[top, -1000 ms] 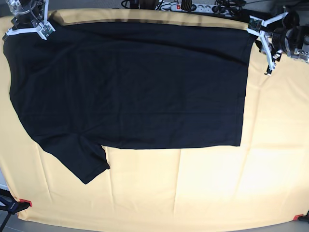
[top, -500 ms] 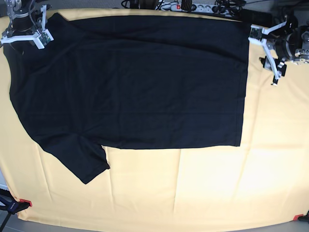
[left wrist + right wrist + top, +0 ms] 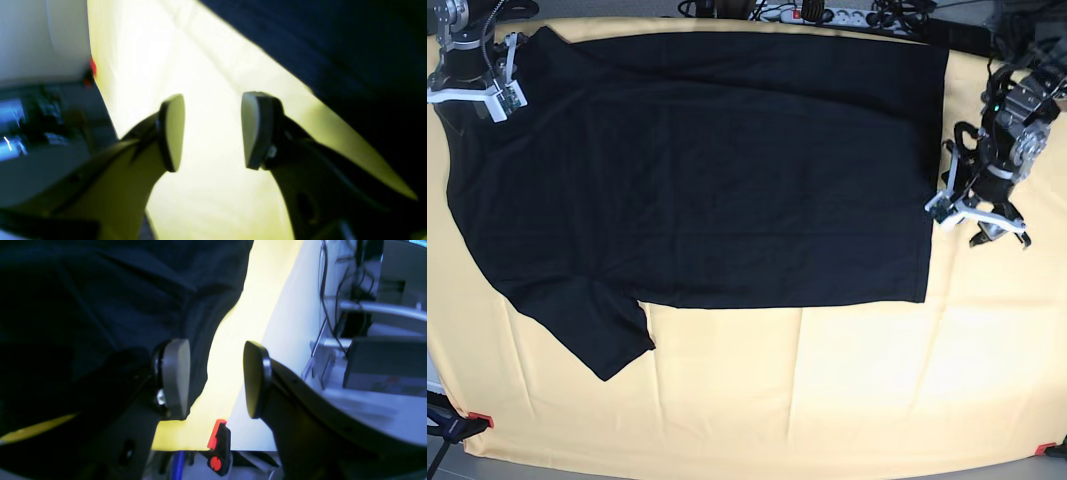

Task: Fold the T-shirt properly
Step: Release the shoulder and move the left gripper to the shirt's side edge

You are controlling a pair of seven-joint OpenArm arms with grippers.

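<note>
The black T-shirt lies flat on the yellow tablecloth, with one sleeve sticking out at the front left. My left gripper hovers just beyond the shirt's right edge. In the left wrist view this left gripper is open over bare cloth, with the T-shirt to its upper right. My right gripper sits at the shirt's far left corner. The right wrist view shows the right gripper open and empty, one finger over the T-shirt's edge.
A power strip and cables lie beyond the table's far edge. Red clamps pin the cloth at the front corners, and another red clamp shows under the right gripper. Bare yellow cloth stretches in front of the shirt.
The shirt's far edge was let go and now lies flat further back. My left gripper travelled from the far right corner down along the right edge. The right gripper shifted slightly toward the front and left.
</note>
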